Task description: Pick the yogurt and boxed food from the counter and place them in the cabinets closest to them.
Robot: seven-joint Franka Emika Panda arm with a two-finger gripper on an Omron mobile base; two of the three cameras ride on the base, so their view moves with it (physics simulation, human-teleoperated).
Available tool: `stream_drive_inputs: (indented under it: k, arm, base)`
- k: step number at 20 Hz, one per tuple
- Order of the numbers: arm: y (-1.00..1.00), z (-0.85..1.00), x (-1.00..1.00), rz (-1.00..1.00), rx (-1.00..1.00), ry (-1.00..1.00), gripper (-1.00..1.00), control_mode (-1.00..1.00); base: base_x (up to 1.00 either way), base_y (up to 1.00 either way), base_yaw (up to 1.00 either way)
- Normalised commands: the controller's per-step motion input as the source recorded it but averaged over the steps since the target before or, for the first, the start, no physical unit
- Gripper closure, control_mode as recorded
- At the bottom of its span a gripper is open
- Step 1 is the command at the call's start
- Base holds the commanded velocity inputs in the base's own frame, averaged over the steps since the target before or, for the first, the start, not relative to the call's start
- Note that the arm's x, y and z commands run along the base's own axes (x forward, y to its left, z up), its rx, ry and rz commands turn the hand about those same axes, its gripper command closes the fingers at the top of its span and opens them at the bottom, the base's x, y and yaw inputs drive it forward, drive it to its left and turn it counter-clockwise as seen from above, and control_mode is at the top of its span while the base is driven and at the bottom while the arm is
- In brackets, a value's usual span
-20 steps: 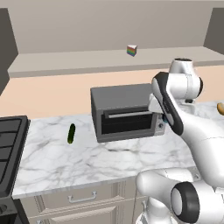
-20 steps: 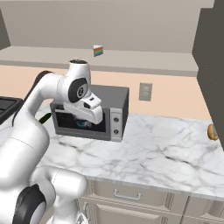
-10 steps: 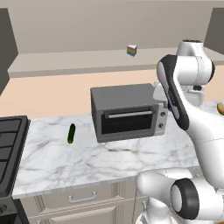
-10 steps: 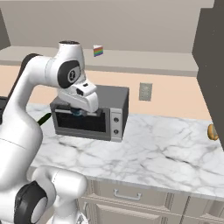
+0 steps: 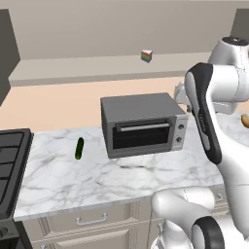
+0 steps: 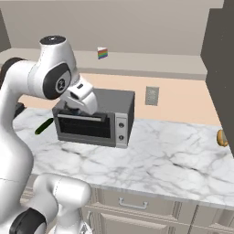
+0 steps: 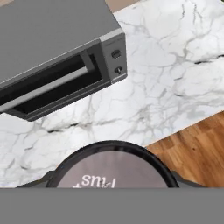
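In the hand view the yogurt [image 7: 113, 168], a round dark cup with a paler printed top, sits at the bottom between my fingertips. My gripper [image 7: 113, 177] is shut on it. From the right base view the gripper [image 6: 75, 106] hangs just above the front left top edge of the toaster oven, over the white marble counter [image 6: 173, 151]. In the left base view my upper arm hides most of the hand. A tall dark cabinet [image 6: 221, 68] stands at the right. The boxed food is out of view.
A grey toaster oven [image 5: 141, 124] stands mid-counter. A green cucumber [image 5: 79, 148] lies to its left, near the black stove [image 5: 9, 165]. A rainbow-striped cube [image 5: 146, 56] sits on the back ledge. A brown item [image 6: 222, 137] lies at the counter's right end. Wood floor [image 7: 197, 148] shows below the counter edge.
My arm has swung upward, lifting the gripper and the yogurt from in front of the oven door to the level of the oven's top. Nothing on the counter has moved.
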Motion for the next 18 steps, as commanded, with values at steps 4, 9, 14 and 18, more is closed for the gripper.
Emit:
stream_drive_inputs:
  k: [4, 9, 14, 18]
  arm:
    - [0.00, 0.52, -0.01, 0.00, 0.00, -0.18, 1.00, -1.00]
    - [0.00, 0.56, -0.01, 0.00, 0.00, -0.16, 1.00, -1.00]
    - [0.00, 0.33, 0.00, 0.00, 0.00, -0.11, 1.00, -1.00]
    - [0.00, 0.22, 0.00, 0.00, 0.00, -0.10, 1.00, -1.00]
  base:
    - [0.00, 0.00, 0.00]
    - [0.00, 0.00, 0.00]
    - [0.00, 0.00, 0.00]
    - [0.00, 0.00, 0.00]
